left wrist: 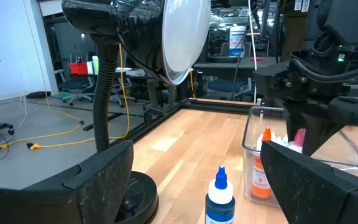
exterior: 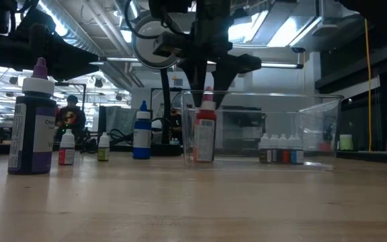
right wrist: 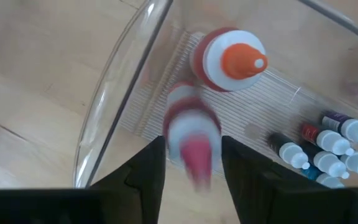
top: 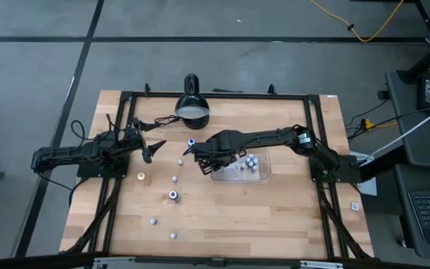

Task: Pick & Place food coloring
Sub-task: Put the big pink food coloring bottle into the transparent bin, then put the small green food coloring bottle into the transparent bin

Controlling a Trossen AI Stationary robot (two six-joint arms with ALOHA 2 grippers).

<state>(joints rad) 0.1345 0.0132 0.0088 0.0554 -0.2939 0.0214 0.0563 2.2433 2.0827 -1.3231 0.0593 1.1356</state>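
My right gripper (right wrist: pixel 191 163) hangs over the left end of the clear plastic tray (top: pixel 263 176), fingers a little apart with a red-capped food coloring bottle (right wrist: pixel 190 134) between them; it looks blurred, so I cannot tell whether I hold it or am letting it go. It stands upright straight below me, just beside an orange-capped bottle (right wrist: pixel 232 59) already inside. My left gripper (top: pixel 152 149) waits wide apart at the table's left, well away.
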